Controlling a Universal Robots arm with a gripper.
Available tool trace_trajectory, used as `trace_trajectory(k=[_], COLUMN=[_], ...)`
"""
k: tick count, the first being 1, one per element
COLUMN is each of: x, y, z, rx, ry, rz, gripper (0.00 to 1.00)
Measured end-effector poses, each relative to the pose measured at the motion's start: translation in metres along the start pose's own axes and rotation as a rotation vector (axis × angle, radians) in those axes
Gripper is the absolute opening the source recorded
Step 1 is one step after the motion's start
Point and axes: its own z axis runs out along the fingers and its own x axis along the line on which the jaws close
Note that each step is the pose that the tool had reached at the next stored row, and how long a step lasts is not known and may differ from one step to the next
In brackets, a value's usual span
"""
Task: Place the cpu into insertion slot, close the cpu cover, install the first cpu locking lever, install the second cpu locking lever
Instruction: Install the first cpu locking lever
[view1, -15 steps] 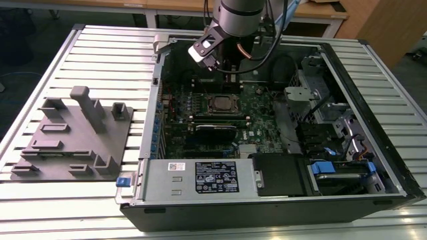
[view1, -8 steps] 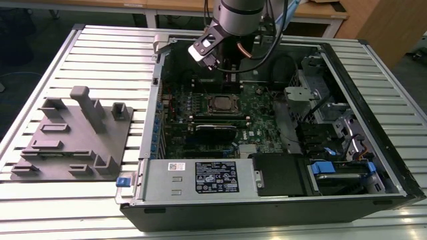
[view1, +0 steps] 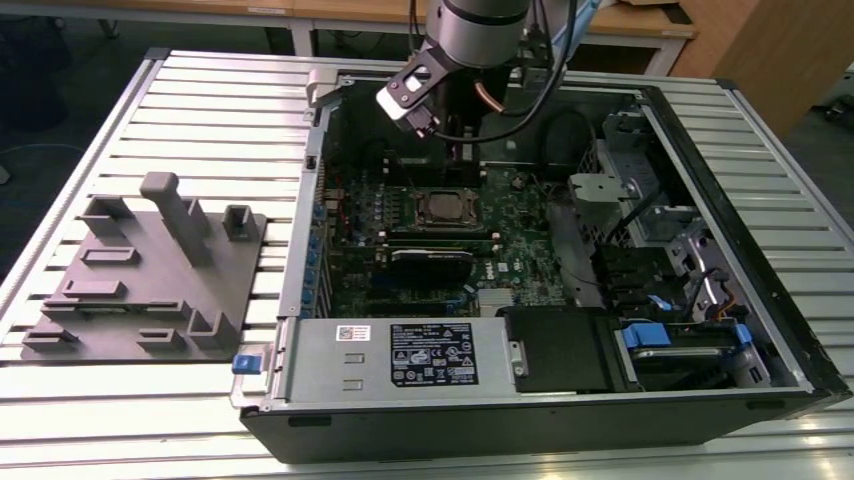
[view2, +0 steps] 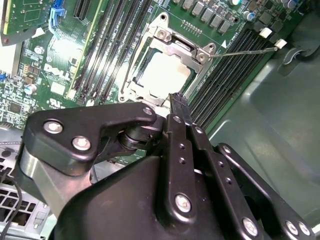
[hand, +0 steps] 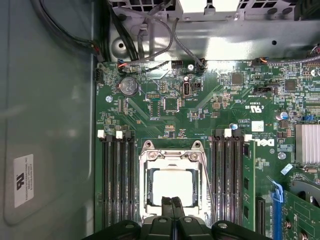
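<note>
The cpu (hand: 172, 185), a pale square chip, lies in the insertion slot (view1: 445, 208) on the green board. The silver cpu cover (hand: 172, 156) lies flat around it, so the chip's face (view2: 162, 72) shows through the cut-out. A thin wire locking lever (view2: 245, 50) angles out from the socket's corner over the memory slots, and in the first wrist view the lever (hand: 209, 182) runs along the socket's side. My gripper (hand: 172, 202) hangs just above the socket's edge beside the chip, fingers shut with nothing between them. The same shut gripper (view2: 175, 99) appears in the second wrist view.
Black memory slots (hand: 117, 180) flank the socket on both sides. The case's metal wall (hand: 45, 100), cables (hand: 150, 45) and drive bays (view1: 641, 230) enclose the board. A grey fixture plate (view1: 147, 270) lies on the slatted table at the exterior view's left. The power supply (view1: 400, 355) sits at the front.
</note>
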Motion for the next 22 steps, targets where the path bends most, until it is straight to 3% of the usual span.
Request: trace_trajectory(k=[22], x=[0.0007], y=[0.0], z=[-0.0093], rx=[-0.0001], ry=[0.0002], rz=[0.0], gripper=[0.11])
